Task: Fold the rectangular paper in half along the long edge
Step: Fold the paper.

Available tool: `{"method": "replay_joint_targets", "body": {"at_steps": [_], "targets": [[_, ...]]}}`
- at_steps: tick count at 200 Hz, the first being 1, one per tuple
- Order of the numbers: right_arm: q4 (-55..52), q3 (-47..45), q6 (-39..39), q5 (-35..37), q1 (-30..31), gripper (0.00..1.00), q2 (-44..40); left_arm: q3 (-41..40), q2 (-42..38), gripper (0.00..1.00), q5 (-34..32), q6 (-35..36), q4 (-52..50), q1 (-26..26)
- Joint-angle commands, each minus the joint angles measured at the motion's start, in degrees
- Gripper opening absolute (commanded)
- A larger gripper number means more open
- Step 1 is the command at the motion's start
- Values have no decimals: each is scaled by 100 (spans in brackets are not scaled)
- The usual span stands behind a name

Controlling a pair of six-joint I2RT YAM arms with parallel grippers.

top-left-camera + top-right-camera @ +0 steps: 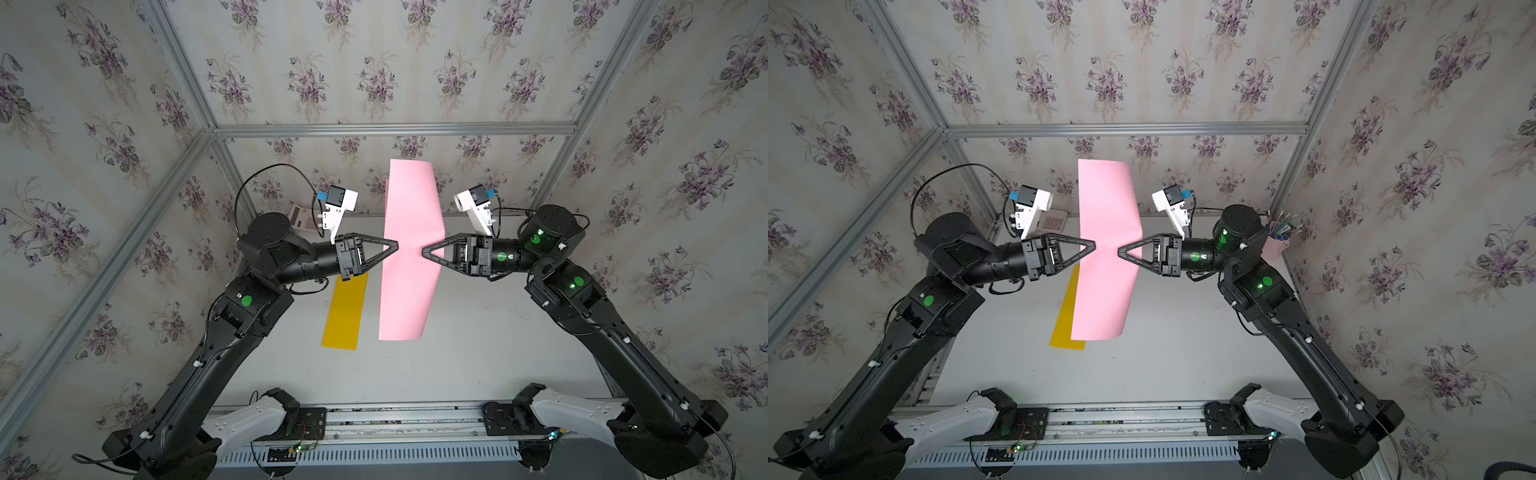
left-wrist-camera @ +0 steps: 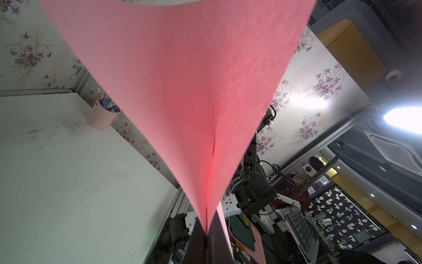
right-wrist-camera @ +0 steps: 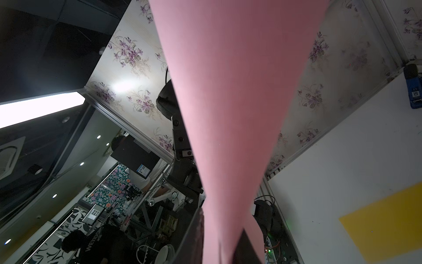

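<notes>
The pink rectangular paper [image 1: 409,199] [image 1: 1106,199] hangs in the air above the white table, its long edges running from far to near. Both ends curl outward. My left gripper [image 1: 397,246] [image 1: 1094,246] is shut on the middle of its left long edge. My right gripper [image 1: 424,251] [image 1: 1119,251] pinches the middle of the right long edge, facing the left one a short way apart. In the left wrist view the paper [image 2: 182,80] narrows to a crease inside the closed left gripper [image 2: 206,235]. The right wrist view shows the paper [image 3: 228,91] running between the right gripper [image 3: 220,235] fingers.
A yellow sheet [image 1: 345,311] [image 1: 1065,324] [image 3: 383,224] lies flat on the table under the left arm. A calculator [image 1: 303,216] sits at the back left, a pink pen cup [image 1: 1277,245] [image 2: 102,116] at the back right. Wallpapered walls enclose three sides.
</notes>
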Motion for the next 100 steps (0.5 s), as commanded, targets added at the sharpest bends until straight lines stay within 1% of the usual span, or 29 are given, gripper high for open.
{"method": "replay_joint_targets", "body": {"at_steps": [1,7,18,25,56,65,82,100], "targets": [[-69,39,-139,-151,8,16,5,43,2,0,-4,41,134,-1],[-174,66,-204,-143,14,17,5,50,12,0,-5,48,125,2],[-382,105,-322,-143,2,23,5,49,11,0,-11,57,116,3],[-482,130,-380,-142,3,24,10,55,20,0,-9,57,113,1],[-620,154,-461,-173,1,21,-4,56,26,0,-4,49,133,3],[-667,165,-510,-152,6,17,-11,67,31,0,-3,49,131,0],[-831,235,-623,-146,2,0,4,77,25,0,-3,55,118,-3],[-1095,339,-846,-61,-17,0,-2,104,21,0,14,75,73,5]]}}
